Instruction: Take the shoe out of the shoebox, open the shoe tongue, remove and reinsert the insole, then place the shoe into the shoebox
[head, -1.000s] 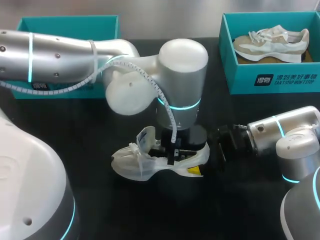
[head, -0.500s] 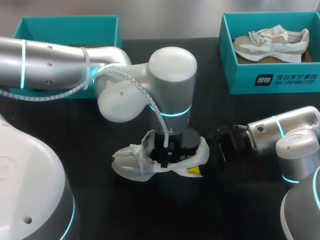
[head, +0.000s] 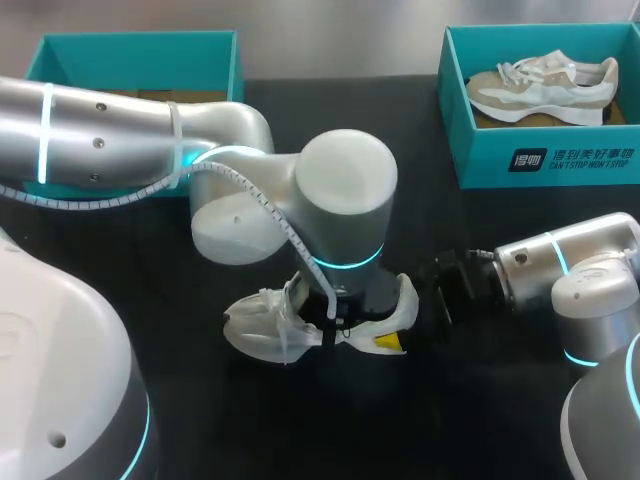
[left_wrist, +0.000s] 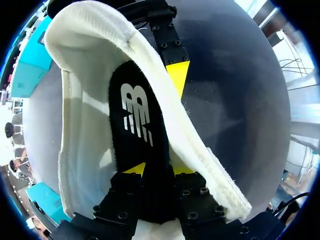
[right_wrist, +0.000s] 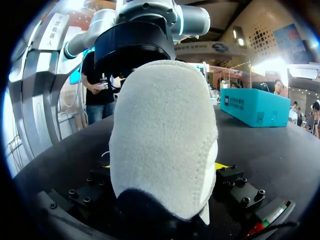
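Left gripper (left_wrist: 157, 172) was pinched tight on the black insole (left_wrist: 137, 115) inside the white shoe (head: 262, 322), which lay on the black table (head: 200, 420). Right gripper (right_wrist: 162, 170) clamped its fleecy heel. Insole looked thin, floppy, light, so I'd grab its heel end. Mesh upper seemed soft, collapsible.

Matte black table (head: 300, 430), soft light.

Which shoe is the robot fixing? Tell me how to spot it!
Look at the middle of the black table, under the big silver left arm. The white fabric shoe lies there on the bare tabletop, with a black insole inside; the beige-and-white sneaker sits in the teal cardboard box.
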